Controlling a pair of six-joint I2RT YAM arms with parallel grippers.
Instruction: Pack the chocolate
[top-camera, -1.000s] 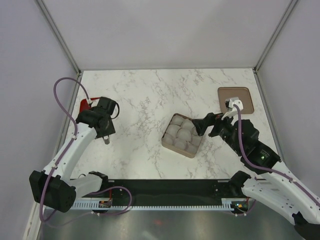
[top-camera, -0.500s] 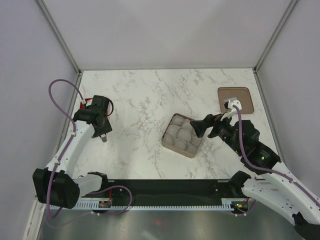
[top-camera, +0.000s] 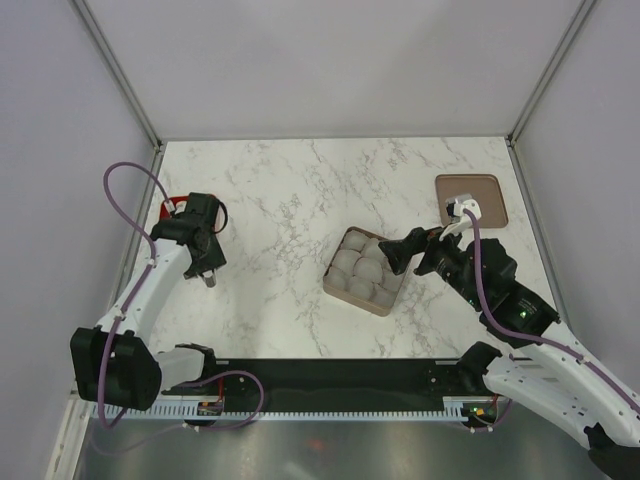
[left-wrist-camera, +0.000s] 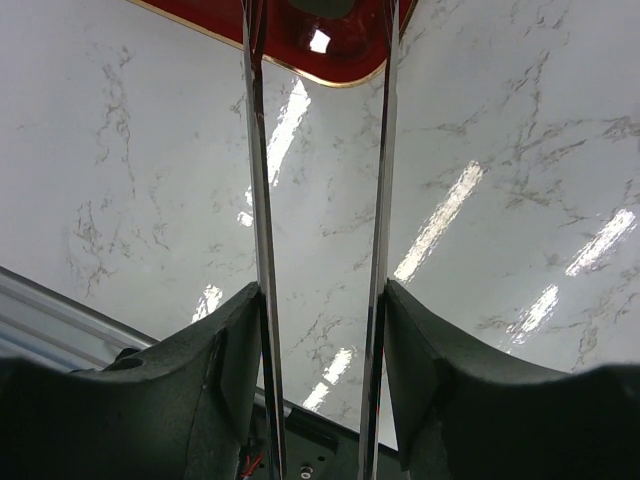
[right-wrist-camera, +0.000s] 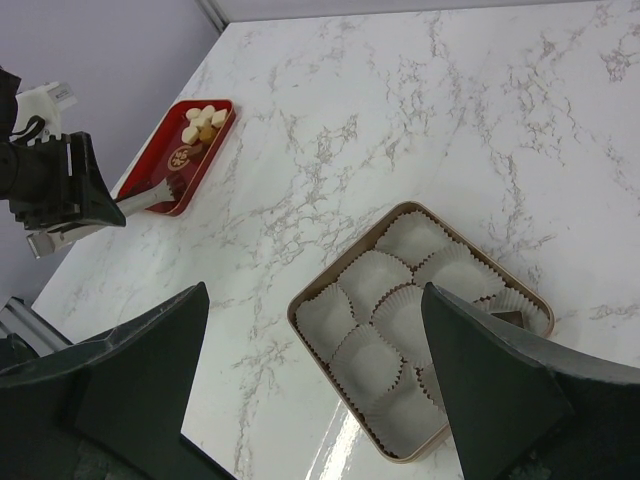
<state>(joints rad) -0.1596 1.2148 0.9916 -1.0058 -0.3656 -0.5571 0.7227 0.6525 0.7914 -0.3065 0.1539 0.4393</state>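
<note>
Little has changed since a moment ago: the left gripper (top-camera: 207, 276), its thin blades narrowly parted and empty, has edged slightly toward the red tray (right-wrist-camera: 176, 160). Right gripper (top-camera: 399, 252) stays wide beside the tan box (right-wrist-camera: 418, 324) of paper cups (right-wrist-camera: 363, 353). Pale chocolate (right-wrist-camera: 205, 122) sits in the tray; no writing is legible.

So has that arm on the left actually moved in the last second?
Yes. Seen from above, the left end effector has shifted toward the table's left edge, nearer the red tray. The box hasn't moved.
</note>
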